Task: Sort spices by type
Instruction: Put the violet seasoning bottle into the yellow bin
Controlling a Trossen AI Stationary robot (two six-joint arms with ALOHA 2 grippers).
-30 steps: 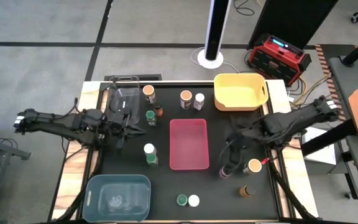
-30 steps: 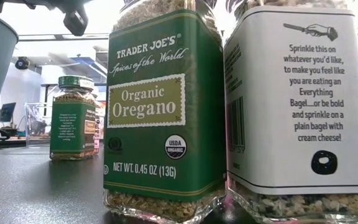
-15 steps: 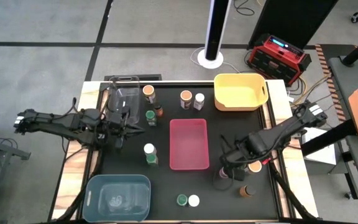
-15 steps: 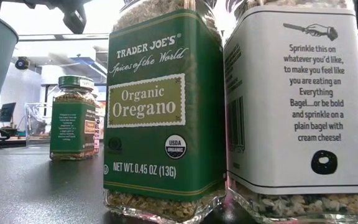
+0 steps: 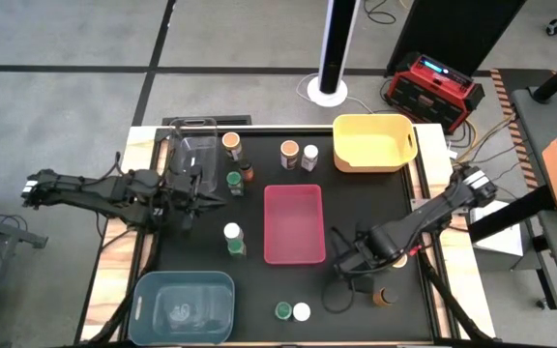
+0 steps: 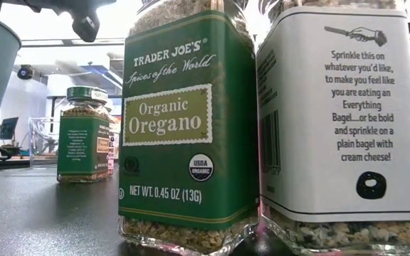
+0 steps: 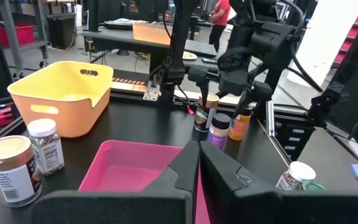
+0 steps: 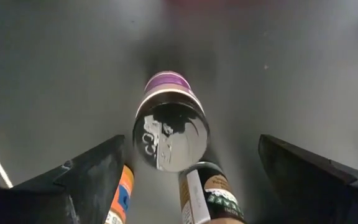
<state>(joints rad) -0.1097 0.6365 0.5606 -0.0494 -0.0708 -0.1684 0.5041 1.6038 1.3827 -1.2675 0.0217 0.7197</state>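
Most of the sorting looks undone: from overhead the pink bin (image 5: 294, 223) and yellow bin (image 5: 374, 141) show nothing inside, and the spice jars stand loose on the black table (image 5: 259, 300) in small clusters — orange-lidded (image 5: 231, 145) and green-lidded (image 5: 234, 181) ones by the clear bin (image 5: 192, 147), a white-lidded jar (image 5: 309, 156) near the yellow bin, a green and white pair at the front edge, and a brown-lidded jar (image 5: 385, 296) at front right. Something pale lies in the blue bin (image 5: 184, 304), but I cannot make out what. The right gripper (image 5: 348, 263) hangs low just right of the pink bin, and its arm covers the jars beneath it. At table height, the oregano jar (image 6: 189, 128) and the everything-bagel jar (image 6: 344, 121) fill nearly the whole view, cut off top and bottom; a second green jar (image 6: 84, 135) stands farther back, and no bin interior shows. From the left wrist, the left gripper (image 7: 199, 163) is closed on nothing, waiting at the pink bin's near side; across the table a purple-labelled jar (image 7: 218, 130) stands among others under the right arm. From the right wrist, the fingers (image 8: 86, 180) are spread wide on either side of that purple-labelled jar (image 8: 170, 129), not touching it, and two neighbouring jars are cropped at the edge.
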